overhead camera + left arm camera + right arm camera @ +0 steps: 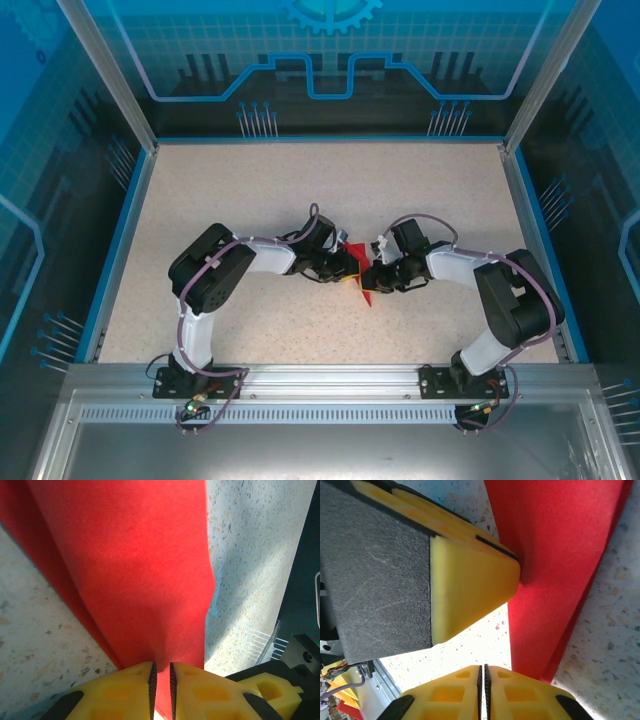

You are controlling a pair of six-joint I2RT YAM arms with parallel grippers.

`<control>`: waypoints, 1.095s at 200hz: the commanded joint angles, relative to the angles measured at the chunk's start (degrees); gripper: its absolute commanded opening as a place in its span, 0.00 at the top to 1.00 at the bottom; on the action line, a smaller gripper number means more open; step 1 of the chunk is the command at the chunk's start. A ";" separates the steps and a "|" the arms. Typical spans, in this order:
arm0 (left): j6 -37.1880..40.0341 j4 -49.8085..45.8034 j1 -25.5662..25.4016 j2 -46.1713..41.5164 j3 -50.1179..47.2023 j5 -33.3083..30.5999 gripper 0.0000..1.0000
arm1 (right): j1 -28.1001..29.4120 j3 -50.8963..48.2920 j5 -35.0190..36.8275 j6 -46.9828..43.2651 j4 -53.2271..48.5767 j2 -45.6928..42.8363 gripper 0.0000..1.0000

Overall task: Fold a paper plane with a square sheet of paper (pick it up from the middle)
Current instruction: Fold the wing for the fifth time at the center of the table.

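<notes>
Nearest the left wrist lens, yellow fingers (125, 692) of the left gripper (161, 675), pinched to a thin slit and clamped on the red sheet of paper (135, 570), with red visible inside the slit itself. Beyond those tips, a long folded band of that paper stretching up the view, with a second layer peeking out along its left edge, laid over the speckled table (250, 540). At lower right of the same view, black and yellow hardware (282, 677), near the paper's right edge. Close to the right wrist lens, the right gripper (483, 675) drawn together as well, fingers almost meeting with just a dark line between them. To the right of its right-hand finger, the paper's folded edge coming down just beside it; touching or not, impossible to tell. At upper left of that view, a big yellow wedge finger with a grey pad, belonging to the left gripper, tip pressed into the paper. From overhead, left arm (215, 270) and right arm (500, 285) bent inward, tools meeting nose to nose near the middle of the table, slightly toward the near edge. Between them, a small red shape with a point poking toward the bases. Around the table, a blue rim (320, 140) and blue patterned walls (330, 60).
</notes>
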 commanded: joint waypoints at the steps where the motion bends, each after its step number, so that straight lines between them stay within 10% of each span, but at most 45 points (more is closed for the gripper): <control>1: 0.78 -5.20 -0.05 2.07 0.26 -3.21 0.82 | 1.02 -0.67 0.97 -1.19 -2.56 1.40 0.87; 219: 0.60 -19.41 -0.01 5.15 6.21 -9.96 0.83 | 3.99 -5.48 6.03 -0.52 -11.06 1.58 0.88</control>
